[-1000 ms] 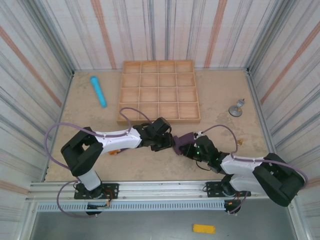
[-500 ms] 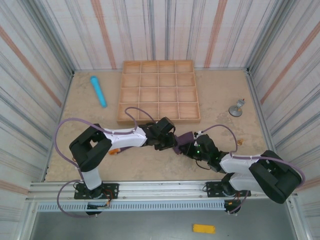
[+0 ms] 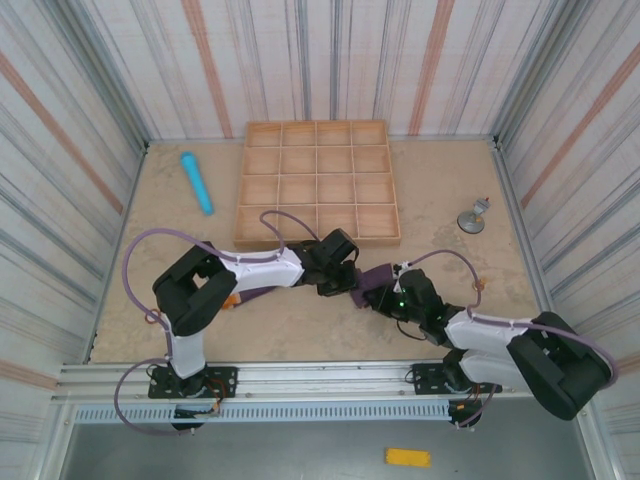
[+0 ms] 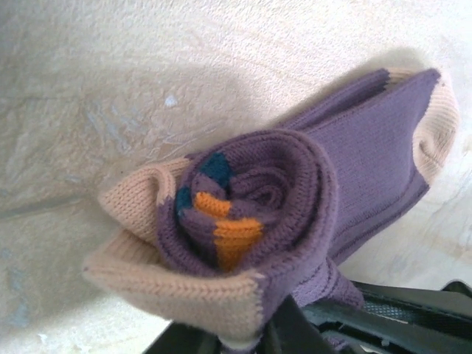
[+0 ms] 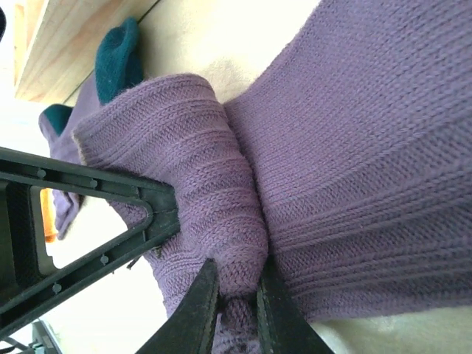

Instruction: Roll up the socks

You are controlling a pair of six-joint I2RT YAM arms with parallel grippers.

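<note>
The socks (image 3: 366,277) lie on the surface (image 3: 300,325) just off the near edge of the wooden tray (image 3: 318,240), about midway between the surface's left and right edges. They are wound into a purple roll with orange and teal at its core, a tan cuff wrapping it and a flat tail trailing out. The left fingers (image 4: 291,335) are clenched on the roll's lower edge. The right fingers (image 5: 200,313) pinch a narrow fold of purple knit.
</note>
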